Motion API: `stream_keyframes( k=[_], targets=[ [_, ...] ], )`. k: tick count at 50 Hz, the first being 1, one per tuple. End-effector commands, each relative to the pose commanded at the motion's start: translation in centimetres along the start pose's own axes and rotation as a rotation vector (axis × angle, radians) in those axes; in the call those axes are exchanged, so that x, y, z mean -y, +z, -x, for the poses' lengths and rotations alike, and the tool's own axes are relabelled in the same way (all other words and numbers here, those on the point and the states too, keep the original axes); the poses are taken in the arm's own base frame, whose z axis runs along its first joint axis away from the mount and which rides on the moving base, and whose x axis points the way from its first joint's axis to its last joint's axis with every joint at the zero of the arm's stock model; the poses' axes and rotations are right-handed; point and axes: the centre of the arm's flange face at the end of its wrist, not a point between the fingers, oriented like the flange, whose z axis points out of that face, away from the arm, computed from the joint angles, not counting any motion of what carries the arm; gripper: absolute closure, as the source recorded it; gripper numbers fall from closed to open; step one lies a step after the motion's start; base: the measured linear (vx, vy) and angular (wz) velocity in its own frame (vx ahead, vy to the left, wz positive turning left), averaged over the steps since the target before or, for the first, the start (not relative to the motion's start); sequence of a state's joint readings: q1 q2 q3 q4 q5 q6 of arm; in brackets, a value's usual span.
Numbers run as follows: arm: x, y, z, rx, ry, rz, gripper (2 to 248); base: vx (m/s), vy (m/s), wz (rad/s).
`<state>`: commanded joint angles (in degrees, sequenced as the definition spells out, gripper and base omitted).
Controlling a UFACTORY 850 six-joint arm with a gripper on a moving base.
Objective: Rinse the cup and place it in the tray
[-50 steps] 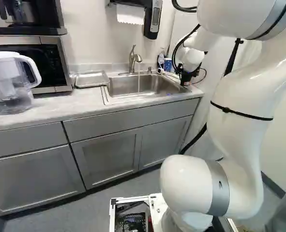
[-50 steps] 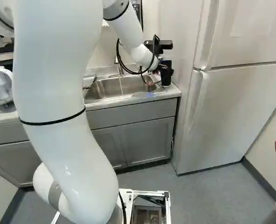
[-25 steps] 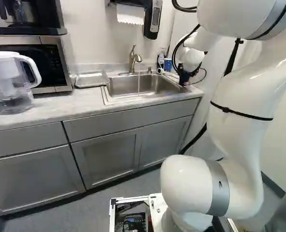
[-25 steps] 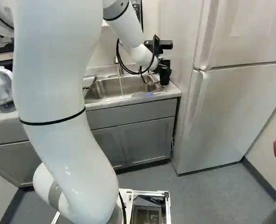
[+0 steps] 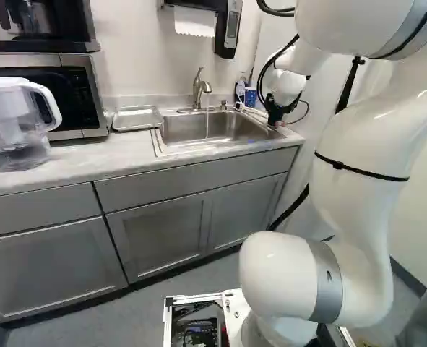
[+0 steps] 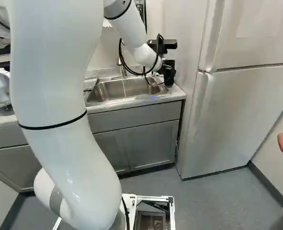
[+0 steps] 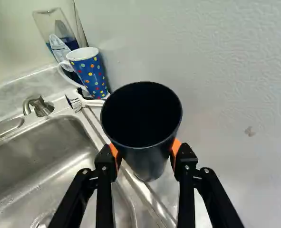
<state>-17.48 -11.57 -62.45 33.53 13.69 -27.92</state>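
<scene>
In the right base view my gripper (image 6: 168,75) is at the sink's right end, near the fridge. In the wrist view the gripper (image 7: 145,159) is shut on a black cup (image 7: 152,164), an orange pad against either side. The cup's dark open mouth faces the camera; whether its base touches the counter I cannot tell. The steel sink (image 5: 213,129) has a thin stream of water running from its faucet (image 5: 199,90). A shallow metal tray (image 5: 138,118) lies on the counter left of the sink in the left base view.
Behind the cup stand a dotted blue mug (image 7: 90,71), a brush (image 7: 83,102) and a clear bottle (image 7: 59,31). A water pitcher (image 5: 14,123) and a microwave (image 5: 72,94) are left of the tray. The fridge (image 6: 237,110) rises beside the counter.
The gripper's dark outline beside the sink has changed slightly in the left base view, and the arm has shifted a little. The base and tray have not moved.
</scene>
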Motion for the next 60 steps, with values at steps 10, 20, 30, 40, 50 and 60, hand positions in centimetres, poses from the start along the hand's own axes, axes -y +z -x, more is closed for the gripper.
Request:
stream_keyframes(
  k=[10,20,30,40,50,60],
  targets=[
    [0.0,-0.7,-0.9,-0.02,0.003,-0.002,129,0.0,0.0,0.0],
    [0.2,-1.6,-1.8,-0.04,0.003,-0.008,129,0.0,0.0,0.0],
    [1.3,-2.9,-2.4,-0.058,-0.004,-0.029,129,0.0,0.0,0.0],
    [2.7,-4.4,-2.9,-0.077,-0.012,-0.054,129,0.0,0.0,0.0],
    [4.0,-5.5,-2.9,-0.086,-0.022,-0.08,129,0.0,0.0,0.0],
    [5.4,-6.2,-2.5,-0.085,-0.034,-0.105,129,0.0,0.0,0.0]
  ],
)
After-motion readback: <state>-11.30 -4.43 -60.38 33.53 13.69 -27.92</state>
